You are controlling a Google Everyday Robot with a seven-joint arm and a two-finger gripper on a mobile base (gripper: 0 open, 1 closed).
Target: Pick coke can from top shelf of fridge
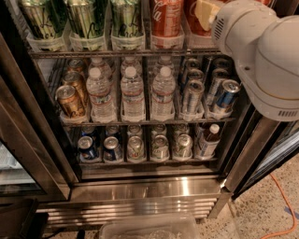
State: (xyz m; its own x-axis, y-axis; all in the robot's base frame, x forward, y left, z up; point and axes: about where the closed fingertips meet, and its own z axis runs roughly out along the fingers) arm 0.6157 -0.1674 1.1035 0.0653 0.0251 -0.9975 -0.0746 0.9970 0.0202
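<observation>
The coke can (pixel 166 17), red with white script, stands on the top shelf (pixel 121 52) of the fridge (pixel 140 191), right of three green-and-silver cans (pixel 84 18). Another red can (pixel 190 14) sits just to its right, partly hidden. My gripper (pixel 204 14), a cream-coloured piece at the end of the bulky white arm (pixel 261 51), is at the upper right. It is in front of that second red can, just right of the coke can. The arm hides the right end of the shelf.
The rack below holds water bottles (pixel 133 93), gold cans (pixel 70 100) at left and slim blue-silver cans (pixel 224 95) at right. Small cans (pixel 135 147) fill the lowest rack. The open glass door (pixel 18 154) is at left. A clear bin (pixel 149 228) and an orange cable (pixel 280 200) lie on the floor.
</observation>
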